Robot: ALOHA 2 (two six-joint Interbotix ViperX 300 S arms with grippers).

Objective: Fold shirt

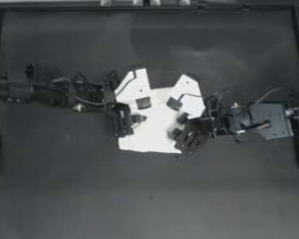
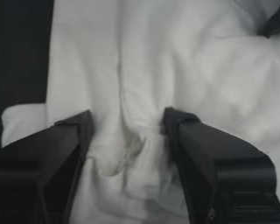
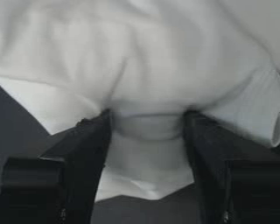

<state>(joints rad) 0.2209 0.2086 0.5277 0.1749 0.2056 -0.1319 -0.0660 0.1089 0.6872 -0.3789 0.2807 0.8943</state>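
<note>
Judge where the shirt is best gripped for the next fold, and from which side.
Take the shirt at its two side edges, each claw from its own side: left claw and right claw each already have bunched cloth between their jaws there, and the bundle lies narrow between them.

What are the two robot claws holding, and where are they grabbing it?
Both hold the shirt. The left gripper pinches a bunched fold at its left edge; the right gripper pinches bunched cloth at its lower right edge.

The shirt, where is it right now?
In the top view the shirt lies bunched near the middle of the dark table, between the left claw and the right claw, which each pinch its cloth.
</note>
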